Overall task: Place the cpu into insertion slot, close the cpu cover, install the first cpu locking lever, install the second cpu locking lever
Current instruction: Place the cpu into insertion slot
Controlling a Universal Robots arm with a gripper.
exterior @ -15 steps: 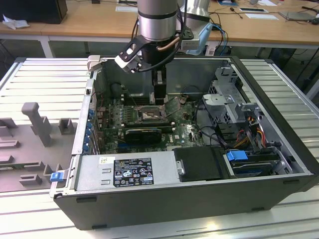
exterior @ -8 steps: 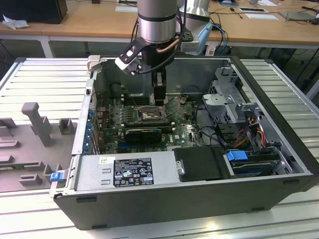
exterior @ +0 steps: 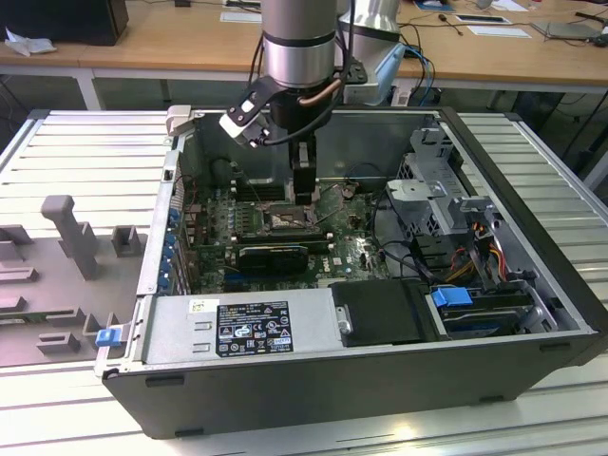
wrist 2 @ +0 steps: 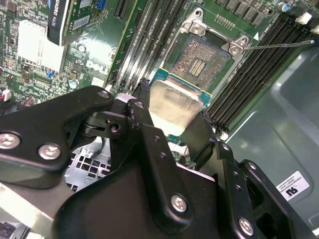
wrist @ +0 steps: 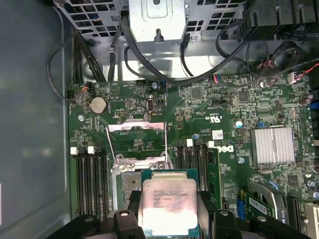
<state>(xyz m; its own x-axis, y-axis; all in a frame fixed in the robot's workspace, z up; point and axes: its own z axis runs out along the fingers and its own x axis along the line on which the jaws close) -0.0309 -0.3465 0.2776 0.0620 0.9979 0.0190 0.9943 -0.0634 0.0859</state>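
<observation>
cpu (wrist: 169,206): a pale metal face on a green-edged square, pinched by two opposite edges; it also shows in the second wrist view (wrist 2: 174,107).
jaws: closed on the cpu, with one black finger on each side of the chip in both wrist views.
where the cpu is: up over the board at the edge of the insertion slot (wrist 2: 202,57), not seated (I cannot tell whether a corner touches the socket frame).
insertion slot: the brownish-gold contact field is bare inside a shiny metal rim; in the first wrist view (wrist: 128,185) the chip overlaps part of it.
cpu cover (wrist: 135,128): swung up and open just beyond the slot, with the green board showing through its square opening.
lever (wrist 2: 279,46): a thin metal rod reaching out from one socket corner, across the memory slots (wrist 2: 254,74).
motherboard (wrist: 214,104): green, carrying a coin cell (wrist: 98,104) and a finned silver heatsink (wrist: 271,144) well away from the socket.
arm (exterior: 299,57): reaches straight down into the open computer case (exterior: 532,285) in the exterior view, ending just above the socket (exterior: 285,220).
bench (exterior: 85,142): slatted metal under the case, with grey fixtures (exterior: 66,228) at the exterior view's left.
</observation>
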